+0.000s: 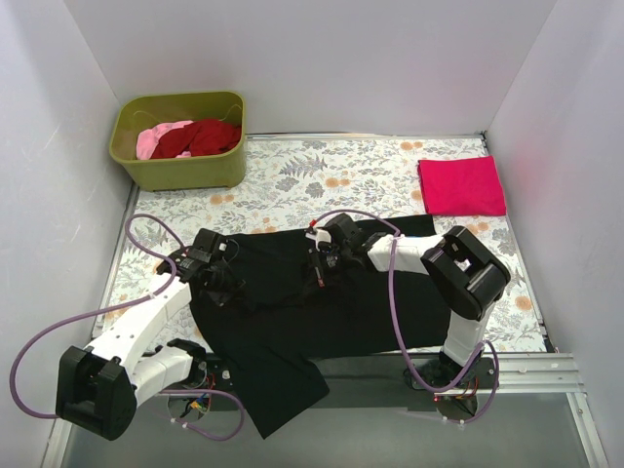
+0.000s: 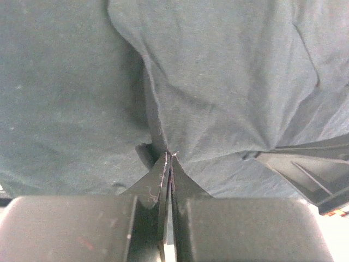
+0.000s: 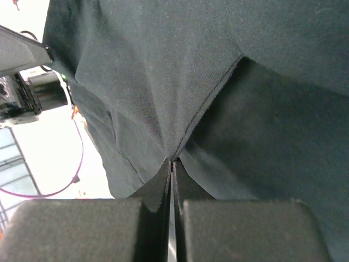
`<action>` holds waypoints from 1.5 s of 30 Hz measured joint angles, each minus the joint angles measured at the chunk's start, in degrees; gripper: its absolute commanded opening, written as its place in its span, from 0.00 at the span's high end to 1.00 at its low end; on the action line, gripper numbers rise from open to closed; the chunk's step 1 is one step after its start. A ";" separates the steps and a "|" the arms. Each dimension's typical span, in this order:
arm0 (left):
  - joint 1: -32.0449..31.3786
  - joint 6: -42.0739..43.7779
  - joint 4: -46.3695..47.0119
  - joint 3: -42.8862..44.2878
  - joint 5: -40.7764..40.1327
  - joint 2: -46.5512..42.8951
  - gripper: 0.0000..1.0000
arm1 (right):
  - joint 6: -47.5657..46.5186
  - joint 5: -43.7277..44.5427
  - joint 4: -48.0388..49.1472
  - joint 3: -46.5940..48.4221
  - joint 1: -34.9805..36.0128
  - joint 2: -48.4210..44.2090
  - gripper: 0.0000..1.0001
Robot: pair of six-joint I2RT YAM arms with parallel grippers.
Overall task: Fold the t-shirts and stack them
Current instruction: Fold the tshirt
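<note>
While both grips are clenched on the black t-shirt [image 1: 292, 312], the garment lies spread on the counter [image 1: 322, 180], one part hanging over the near edge. The left end effector [image 2: 168, 158] pinches a fabric fold at its fingertips; the right end effector [image 3: 173, 161] pinches a hemmed edge likewise. Two separate grips probably serve to carry the cloth over evenly. The folded magenta t-shirt [image 1: 461, 185] lies well beyond the right end effector. Beyond the left one, the tub [image 1: 180, 168] holds the dark red t-shirt [image 1: 207, 136] and the pale pink t-shirt [image 1: 156, 142].
</note>
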 measured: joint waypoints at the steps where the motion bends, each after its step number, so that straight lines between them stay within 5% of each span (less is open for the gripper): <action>1: 0.00 0.02 -0.37 0.13 0.00 0.07 1.00 | -0.92 0.02 -1.60 0.37 -0.13 -0.44 0.97; 11: 0.00 -0.35 -4.52 0.15 -0.42 1.73 1.00 | -7.37 1.66 -9.92 4.31 -0.81 -0.74 0.89; 18: 0.02 -2.19 -9.35 0.15 -1.46 -3.82 1.00 | -10.64 1.79 -13.07 6.91 -0.68 0.39 0.58; 25: 0.00 -3.30 -12.96 1.05 -3.74 -5.90 0.73 | -14.78 7.48 -17.40 7.08 -4.24 -3.78 0.51; 27: 0.00 -3.28 -13.97 2.16 -5.40 -5.90 0.48 | -16.09 9.62 -17.90 6.36 -8.31 -7.58 0.50; 30: 0.00 -2.95 -14.08 4.22 -8.68 -5.73 0.36 | -17.97 13.18 -18.18 5.22 -18.64 -14.69 0.49; 37: 2.38 1.70 -3.52 10.56 -15.76 4.70 0.37 | -19.76 17.33 -15.82 4.83 -41.68 -18.36 0.54; 45: 12.55 9.81 14.60 17.68 -16.46 27.96 0.55 | -18.49 15.26 -11.41 4.35 -51.58 -11.87 0.63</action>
